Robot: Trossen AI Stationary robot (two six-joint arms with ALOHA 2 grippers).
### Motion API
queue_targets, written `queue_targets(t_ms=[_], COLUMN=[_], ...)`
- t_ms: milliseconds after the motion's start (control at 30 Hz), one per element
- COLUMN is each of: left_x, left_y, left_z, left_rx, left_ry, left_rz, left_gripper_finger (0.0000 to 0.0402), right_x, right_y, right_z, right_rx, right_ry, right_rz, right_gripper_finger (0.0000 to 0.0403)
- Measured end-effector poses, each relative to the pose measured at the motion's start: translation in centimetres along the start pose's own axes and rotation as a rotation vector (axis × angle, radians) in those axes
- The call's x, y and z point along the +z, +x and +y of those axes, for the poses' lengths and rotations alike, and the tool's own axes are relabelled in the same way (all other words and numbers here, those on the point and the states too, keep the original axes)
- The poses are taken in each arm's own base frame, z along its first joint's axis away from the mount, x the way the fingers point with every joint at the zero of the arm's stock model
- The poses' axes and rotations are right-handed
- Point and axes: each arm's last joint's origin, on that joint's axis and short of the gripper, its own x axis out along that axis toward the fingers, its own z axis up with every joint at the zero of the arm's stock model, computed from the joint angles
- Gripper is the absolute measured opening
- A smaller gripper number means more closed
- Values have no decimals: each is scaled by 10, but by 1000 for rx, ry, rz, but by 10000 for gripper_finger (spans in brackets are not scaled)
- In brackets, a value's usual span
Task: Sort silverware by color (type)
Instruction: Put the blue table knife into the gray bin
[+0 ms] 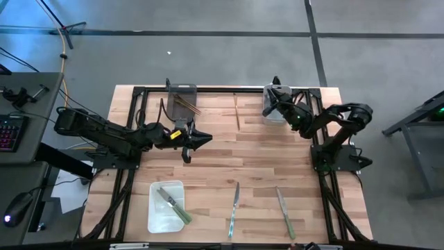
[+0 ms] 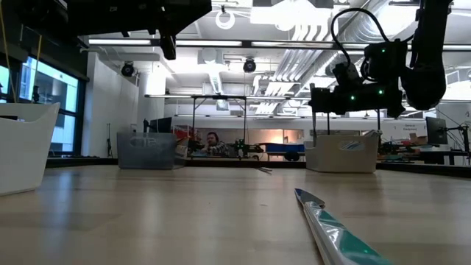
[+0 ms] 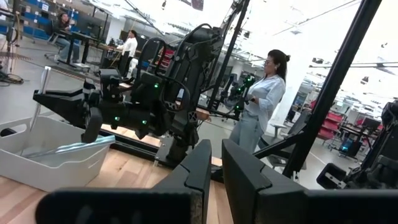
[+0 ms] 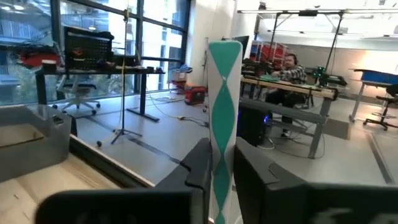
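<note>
Right gripper, upper right of the high view, holds its fingers clamped on a teal utensil, upright over the clear bin. Advise lowering it inside the rim before release. Left gripper waits mid-worktop, fingers together.

Nothing here can be read. The grey bin at the far edge of the table, seen in the low view, seems to carry faint pale marks on its front, and the white bin beside it shows a small dark smudge, but neither resolves into letters. The monitor by the windows in the right wrist view is dark with no legible characters.
</note>
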Motion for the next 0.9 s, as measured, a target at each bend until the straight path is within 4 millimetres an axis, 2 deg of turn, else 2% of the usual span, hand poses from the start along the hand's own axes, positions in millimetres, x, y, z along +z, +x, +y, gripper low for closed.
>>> queue_targets(t_ms=[200, 300, 400, 533, 600, 767, 900], left_x=[0, 0, 0, -1, -2, -2, -2], left_y=[0, 0, 0, 0, -1, -1, -1], left_z=[0, 0, -1, -4, -5, -6, -6], left_rx=[0, -1, -4, -16, -21, -25, -25], left_ry=[0, 0, 0, 14, 20, 21, 21], left_rz=[0, 0, 2, 5, 6, 7, 7], left_gripper_finger=[33, 33, 33, 33, 33, 33, 33], right_x=[-4, -8, -10, -10, -10, -10, -10], right_y=[-1, -1, -1, -1, -2, -3, -4], right_z=[0, 1, 1, 2, 3, 7, 9], right_rx=[-2, 3, 7, 8, 15, 34, -20], right_ry=[11, 2, -4, 12, 10, 28, 32], right_rz=[41, 76, 97, 101, 99, 104, 110], right_gripper_finger=[87, 97, 80, 20, 6, 18, 23])
